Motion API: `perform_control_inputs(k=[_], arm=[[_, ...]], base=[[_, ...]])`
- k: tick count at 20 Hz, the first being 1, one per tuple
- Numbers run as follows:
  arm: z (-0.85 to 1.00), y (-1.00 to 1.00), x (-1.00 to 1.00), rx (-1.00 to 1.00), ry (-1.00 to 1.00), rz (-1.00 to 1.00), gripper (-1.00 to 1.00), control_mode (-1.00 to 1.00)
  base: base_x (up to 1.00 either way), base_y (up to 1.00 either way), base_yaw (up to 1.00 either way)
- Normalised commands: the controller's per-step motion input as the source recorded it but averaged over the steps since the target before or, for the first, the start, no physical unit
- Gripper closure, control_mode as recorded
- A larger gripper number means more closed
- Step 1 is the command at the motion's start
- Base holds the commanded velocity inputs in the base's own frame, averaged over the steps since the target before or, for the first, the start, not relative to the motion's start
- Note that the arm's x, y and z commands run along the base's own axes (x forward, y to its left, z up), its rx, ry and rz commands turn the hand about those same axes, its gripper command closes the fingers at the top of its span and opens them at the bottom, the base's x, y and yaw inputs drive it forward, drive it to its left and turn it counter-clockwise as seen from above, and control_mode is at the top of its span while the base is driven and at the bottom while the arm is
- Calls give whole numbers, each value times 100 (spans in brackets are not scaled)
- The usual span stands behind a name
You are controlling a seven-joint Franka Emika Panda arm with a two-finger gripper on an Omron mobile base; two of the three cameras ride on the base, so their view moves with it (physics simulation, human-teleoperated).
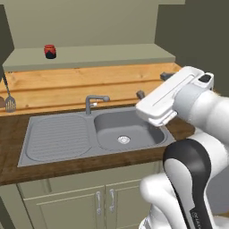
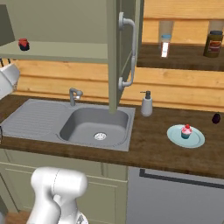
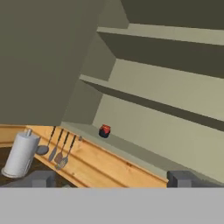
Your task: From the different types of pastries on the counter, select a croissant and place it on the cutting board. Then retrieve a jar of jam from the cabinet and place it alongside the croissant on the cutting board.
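The jar of jam (image 1: 49,51), dark red with a red lid, stands alone on the lower shelf of the open wall cabinet (image 1: 89,56), at its left. It also shows in the right base view as the jar of jam (image 2: 23,44), and small and far off as the jar of jam (image 3: 104,131) in the hand view. My gripper (image 1: 154,85) hangs over the sink's right side, well short of the shelf, and points up toward it. Its fingertips (image 3: 41,178) stand wide apart, open and empty. A pink-frosted cupcake (image 2: 187,131) sits on a pale blue plate (image 2: 197,139). The croissant and cutting board are out of view.
The open cabinet door (image 2: 124,52) juts out above the sink (image 2: 94,124) and faucet (image 1: 91,103). A soap dispenser (image 2: 146,104), a tiny dark object (image 2: 216,118) and a brown jar (image 2: 213,43) lie to the right. A paper towel roll (image 3: 19,154) and hanging utensils (image 3: 59,151) are at the left.
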Motion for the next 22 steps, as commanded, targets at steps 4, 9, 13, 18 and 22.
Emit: perform_control_inputs(k=[4, 9, 13, 18, 22], arm=[[-2, 25, 21, 1, 0, 1, -100, -100], [-4, 24, 76, 8, 2, 0, -100, -100], [0, 31, -1, 1, 0, 0, -100, -100], [3, 30, 21, 11, -6, 0, -100, -100], [0, 5, 51, 0, 15, -2, -100, -100]], base=[[0, 0, 0], [0, 0, 0], [0, 0, 0], [0, 0, 0], [0, 0, 0]])
